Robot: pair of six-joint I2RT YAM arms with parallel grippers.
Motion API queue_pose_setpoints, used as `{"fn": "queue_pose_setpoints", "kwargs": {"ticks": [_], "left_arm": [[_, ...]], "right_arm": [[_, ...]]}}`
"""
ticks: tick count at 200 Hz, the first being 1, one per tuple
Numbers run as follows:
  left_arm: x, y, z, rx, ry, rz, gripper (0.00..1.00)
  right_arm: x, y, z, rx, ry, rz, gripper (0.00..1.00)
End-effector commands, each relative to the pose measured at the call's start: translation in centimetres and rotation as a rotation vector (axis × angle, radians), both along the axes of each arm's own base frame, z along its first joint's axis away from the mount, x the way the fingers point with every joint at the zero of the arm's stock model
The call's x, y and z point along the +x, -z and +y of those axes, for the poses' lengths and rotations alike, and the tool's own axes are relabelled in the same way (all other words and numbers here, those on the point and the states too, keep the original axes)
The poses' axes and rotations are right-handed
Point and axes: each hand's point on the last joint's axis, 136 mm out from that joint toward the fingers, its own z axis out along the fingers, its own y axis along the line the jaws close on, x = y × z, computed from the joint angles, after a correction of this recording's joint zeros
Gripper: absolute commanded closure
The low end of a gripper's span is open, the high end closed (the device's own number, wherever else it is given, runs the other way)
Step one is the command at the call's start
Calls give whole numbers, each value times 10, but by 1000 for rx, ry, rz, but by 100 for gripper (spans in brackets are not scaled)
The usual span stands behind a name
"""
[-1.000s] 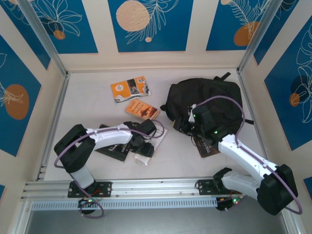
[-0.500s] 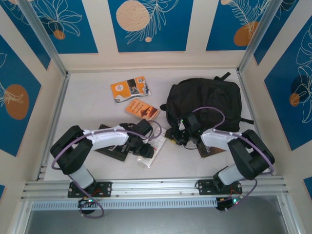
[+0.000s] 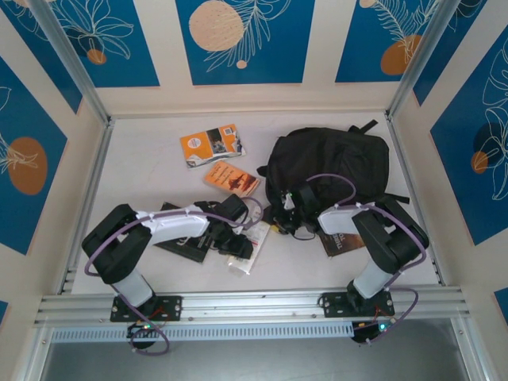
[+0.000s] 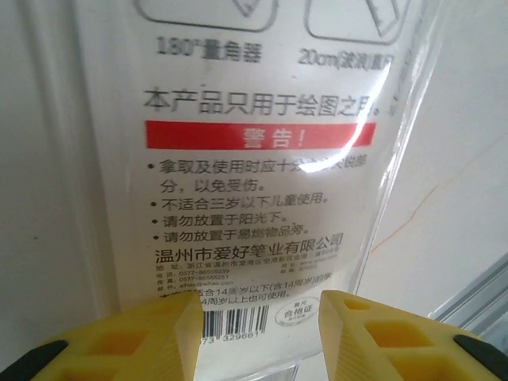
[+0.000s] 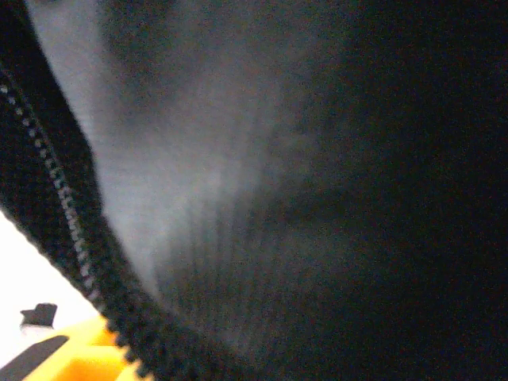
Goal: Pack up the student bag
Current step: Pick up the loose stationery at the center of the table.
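The student bag [image 3: 329, 163] is a black backpack lying at the back right of the table. My right gripper [image 3: 287, 216] is pressed against its near left edge. In the right wrist view, dark bag fabric [image 5: 317, 198] and a zipper line [image 5: 63, 206] cover the jaws, and one yellow finger [image 5: 79, 357] peeks out at the bottom left. My left gripper [image 3: 238, 244] hovers over a clear plastic packet [image 3: 248, 255] printed with Chinese text [image 4: 238, 182]. Its yellow fingers stand apart around the packet's barcode end, gripper [image 4: 260, 305] open.
Two orange books [image 3: 212, 144] [image 3: 232, 178] lie at the back centre. A black-covered book [image 3: 184, 238] lies under the left arm. A brown book [image 3: 341, 242] lies under the right arm. Walls close in the table on three sides.
My right arm has folded back and its gripper has slid left along the bag's near edge, dragging the bag slightly. The left gripper has barely moved above the packet.
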Motion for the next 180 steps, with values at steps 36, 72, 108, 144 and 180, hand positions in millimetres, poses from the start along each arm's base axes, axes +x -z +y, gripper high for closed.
{"fn": "queue_pose_setpoints", "kwargs": {"ticks": [36,72,108,144,180], "left_arm": [[-14,7,7,16,0,68,55],[-2,-16,17,24,-52,29,30],[7,-49,24,-50,-130,6,18],[21,-79,26,-194,-267,-14,10],[38,-108,29,-380,-448,-49,4]], "right_arm": [[-14,-18,31,95,-92,8,95],[-15,-37,21,75,-78,-70,100],[-8,-70,13,86,-49,-189,100],[5,-114,4,172,40,-310,100],[21,-159,-16,271,216,-434,100]]}}
